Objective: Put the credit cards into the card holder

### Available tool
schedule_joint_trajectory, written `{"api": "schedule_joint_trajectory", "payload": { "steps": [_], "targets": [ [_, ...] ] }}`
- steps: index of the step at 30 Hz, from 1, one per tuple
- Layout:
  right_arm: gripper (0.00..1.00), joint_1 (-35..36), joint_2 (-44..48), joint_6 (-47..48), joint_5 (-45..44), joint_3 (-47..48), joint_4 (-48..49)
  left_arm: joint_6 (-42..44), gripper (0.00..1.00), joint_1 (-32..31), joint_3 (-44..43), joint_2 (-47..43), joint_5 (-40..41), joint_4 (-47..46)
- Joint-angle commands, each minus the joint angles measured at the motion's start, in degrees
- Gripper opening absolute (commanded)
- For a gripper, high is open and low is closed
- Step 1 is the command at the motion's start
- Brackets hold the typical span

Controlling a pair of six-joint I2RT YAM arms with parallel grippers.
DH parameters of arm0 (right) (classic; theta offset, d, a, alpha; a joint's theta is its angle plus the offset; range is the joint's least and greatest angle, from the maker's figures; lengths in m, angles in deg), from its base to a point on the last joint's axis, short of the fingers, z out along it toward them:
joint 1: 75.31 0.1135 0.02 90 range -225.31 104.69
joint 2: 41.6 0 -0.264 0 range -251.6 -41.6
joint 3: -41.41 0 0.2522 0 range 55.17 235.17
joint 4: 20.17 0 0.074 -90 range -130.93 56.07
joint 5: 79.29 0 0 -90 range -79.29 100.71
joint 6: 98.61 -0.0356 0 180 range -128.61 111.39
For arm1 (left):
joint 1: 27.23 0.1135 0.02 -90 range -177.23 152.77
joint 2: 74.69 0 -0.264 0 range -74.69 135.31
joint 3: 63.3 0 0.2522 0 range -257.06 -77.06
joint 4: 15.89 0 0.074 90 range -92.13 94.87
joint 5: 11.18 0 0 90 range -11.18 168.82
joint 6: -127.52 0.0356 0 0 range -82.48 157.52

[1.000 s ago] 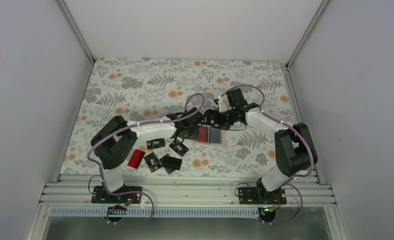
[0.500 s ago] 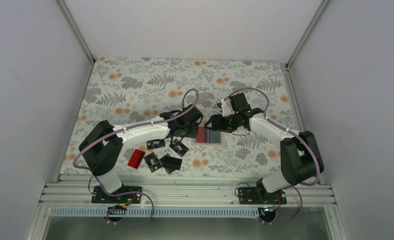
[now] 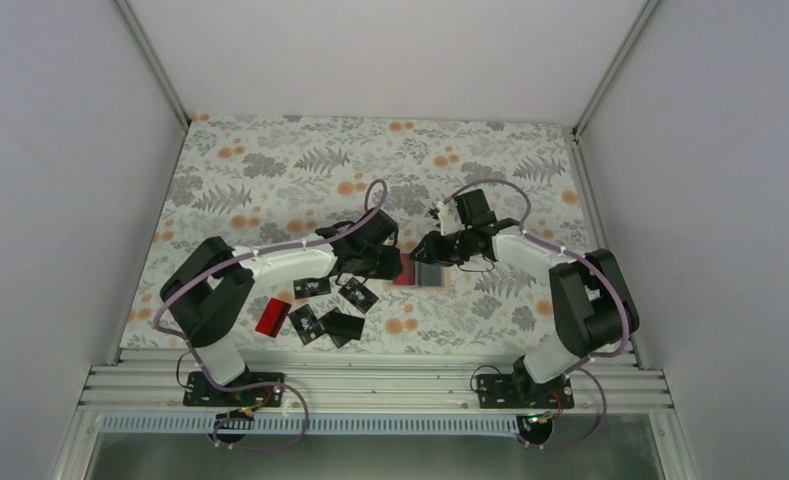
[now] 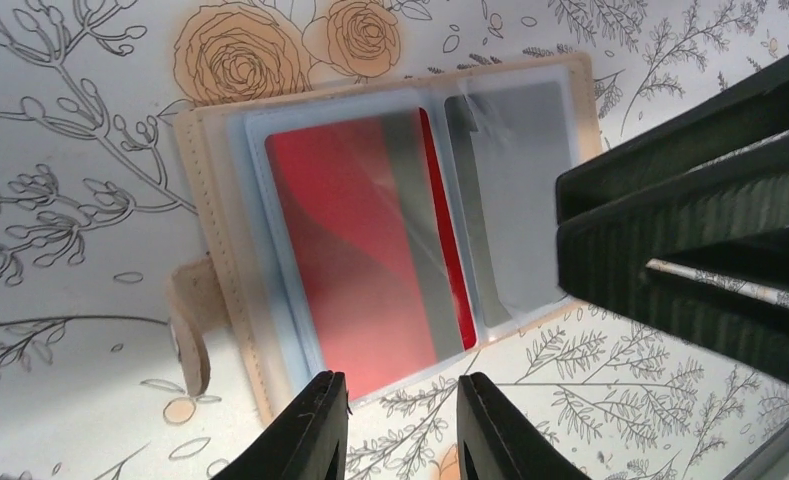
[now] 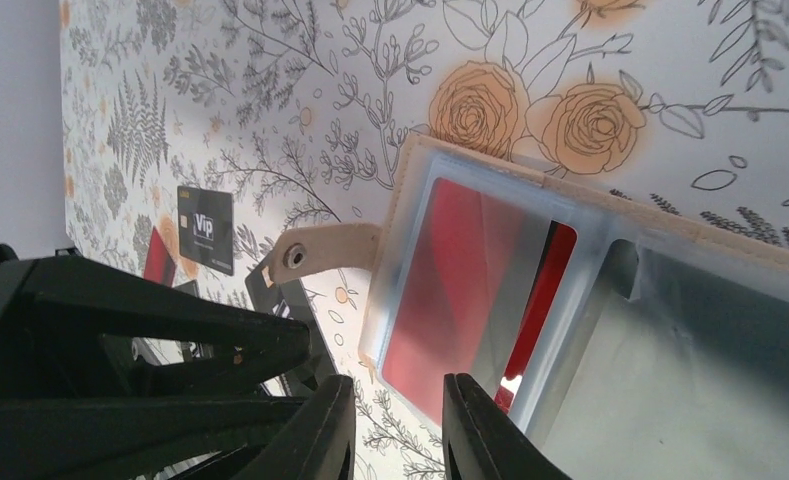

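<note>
The card holder [image 4: 210,180] lies open on the floral cloth, tan outside and light blue inside [image 5: 395,215] [image 3: 428,273]. A red credit card [image 4: 355,250] sits in its left clear pocket [image 5: 440,270]. My left gripper [image 4: 402,430] hovers just off the holder's near edge, jaws slightly apart and empty [image 3: 386,262]. My right gripper [image 5: 398,435] hangs over the holder's middle, its jaws narrow with nothing between them [image 3: 422,250]. Several black credit cards [image 3: 330,305] and a red card [image 3: 272,316] lie loose at the front left.
The holder's snap strap [image 5: 320,245] sticks out on its left side. A black VIP card [image 5: 206,228] lies beyond it. The two grippers are close together above the holder. Grey walls enclose the table on three sides.
My left gripper has opened a little and risen off the holder, leaving the red card in the pocket. My right gripper's jaws have narrowed from wide apart.
</note>
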Motion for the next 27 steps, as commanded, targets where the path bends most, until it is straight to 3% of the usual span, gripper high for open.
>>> {"api": "schedule_joint_trajectory", "payload": {
  "steps": [1,11,27],
  "targets": [
    [0.24,1.2,-2.8,0.6,1.3,-0.5,2.9,-0.8,0.29,1.0,-0.3,2.8,-4.0,-2.5],
    [0.17,1.9,-7.5,1.3,-0.6,-0.7,3.2,-0.6,0.33,1.6,-0.6,5.9,-3.5,-2.4],
    [0.15,2.0,-10.5,1.5,-2.7,-2.7,4.6,0.1,0.33,1.8,-2.0,8.2,-4.2,-2.4]
  ]
}}
